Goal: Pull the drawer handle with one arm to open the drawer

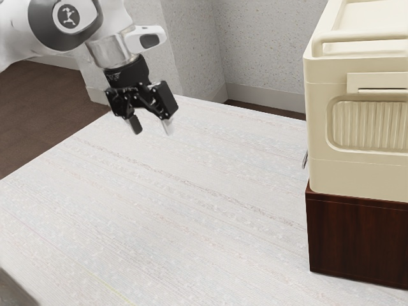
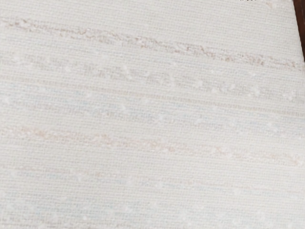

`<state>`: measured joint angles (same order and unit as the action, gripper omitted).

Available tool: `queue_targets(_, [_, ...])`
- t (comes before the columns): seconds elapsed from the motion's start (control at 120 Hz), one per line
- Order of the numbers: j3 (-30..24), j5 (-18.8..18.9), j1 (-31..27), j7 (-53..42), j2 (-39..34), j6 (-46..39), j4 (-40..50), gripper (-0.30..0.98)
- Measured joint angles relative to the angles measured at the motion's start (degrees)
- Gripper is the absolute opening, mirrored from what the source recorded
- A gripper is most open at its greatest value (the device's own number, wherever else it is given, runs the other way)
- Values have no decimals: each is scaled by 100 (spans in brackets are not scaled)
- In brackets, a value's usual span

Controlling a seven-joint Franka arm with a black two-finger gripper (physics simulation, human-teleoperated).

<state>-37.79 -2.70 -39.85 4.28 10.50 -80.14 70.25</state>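
So, got a wide-open gripper [image 1: 152, 125] here, hanging in mid-air over the table [image 1: 191, 210], out by its far corner in the exterior view. Fingers [image 1: 136, 125] spread well apart, aimed down, with nothing between them. White arm [image 1: 38, 29] reaching in from the exterior view's upper left.

As for the handle [image 1: 305, 159]: small, metallic, kinda thin, sticking out low on the arm-facing side of the cream cabinet [image 1: 322, 169]. Well apart from the gripper, not touching at all. Cabinet sitting on a dark reddish-brown wooden base [image 1: 357, 239], over toward the table's edge at the exterior view's right.

Mostly pale, faintly striped tabletop in the wrist view, plus a sliver of dark brown [image 2: 299, 19] past an edge; can't tell what exactly. Speckled wall [image 1: 261, 44] and brown floor [image 1: 51, 95] behind it all.
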Motion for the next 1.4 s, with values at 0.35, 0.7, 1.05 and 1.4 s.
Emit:
queue_targets(0.35, [-103,-2513,42,266,1166,-1530,77,69])
queue_targets(0.7, [616,-2775,1329,438,1647,-2399,104,69])
queue_targets(1.05, [1293,-2754,2112,540,1786,-2696,79,69])
queue_targets(1.4, [1318,-2748,2187,592,1952,-2786,-37,69])
